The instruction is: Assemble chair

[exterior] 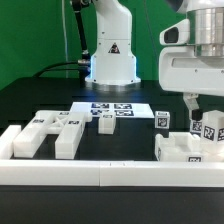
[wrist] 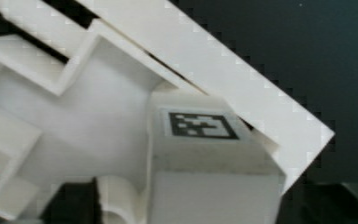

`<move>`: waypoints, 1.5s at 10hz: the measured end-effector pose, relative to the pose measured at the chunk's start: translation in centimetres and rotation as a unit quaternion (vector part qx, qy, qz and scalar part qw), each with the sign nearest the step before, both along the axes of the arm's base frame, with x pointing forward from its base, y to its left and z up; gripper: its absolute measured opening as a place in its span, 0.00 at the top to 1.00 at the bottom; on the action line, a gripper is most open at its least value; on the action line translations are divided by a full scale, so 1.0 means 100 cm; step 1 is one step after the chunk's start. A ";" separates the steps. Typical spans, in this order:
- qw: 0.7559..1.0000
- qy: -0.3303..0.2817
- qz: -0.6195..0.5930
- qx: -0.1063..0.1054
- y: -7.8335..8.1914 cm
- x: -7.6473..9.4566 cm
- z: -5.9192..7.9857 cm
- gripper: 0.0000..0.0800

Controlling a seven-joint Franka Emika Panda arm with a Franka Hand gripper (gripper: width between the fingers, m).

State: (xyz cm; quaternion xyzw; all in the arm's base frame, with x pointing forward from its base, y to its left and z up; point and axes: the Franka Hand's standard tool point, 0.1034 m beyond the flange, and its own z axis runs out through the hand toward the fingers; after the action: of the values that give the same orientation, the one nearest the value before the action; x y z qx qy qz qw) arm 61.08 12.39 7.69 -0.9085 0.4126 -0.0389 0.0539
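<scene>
My gripper (exterior: 193,104) hangs low over the cluster of white chair parts (exterior: 188,146) at the exterior view's right. In the wrist view a white chair block with a square tag (wrist: 202,125) stands between my fingers, over a larger flat chair part (wrist: 60,100). One dark finger (wrist: 332,205) stands clear of the block's side. The other finger (wrist: 73,200) stands a little apart from it, so the gripper (wrist: 190,205) is open around the block. More blocky chair parts (exterior: 50,132) lie at the exterior view's left.
The marker board (exterior: 122,105) lies mid-table in front of the robot base (exterior: 110,60). A small white part (exterior: 107,123) and a tagged cube (exterior: 162,118) sit near it. A long white border rail (exterior: 100,176) runs along the front.
</scene>
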 end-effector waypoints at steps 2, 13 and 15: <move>0.994 -0.004 0.105 -0.011 0.003 -0.001 0.000 0.20; 0.855 -0.027 0.514 -0.060 0.001 0.001 0.002 0.19; 0.849 -0.027 0.524 -0.062 0.000 0.001 0.002 0.20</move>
State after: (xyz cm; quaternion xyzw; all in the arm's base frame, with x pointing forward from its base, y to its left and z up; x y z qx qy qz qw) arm 61.17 12.39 7.84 -0.9897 -0.1301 -0.0552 0.0211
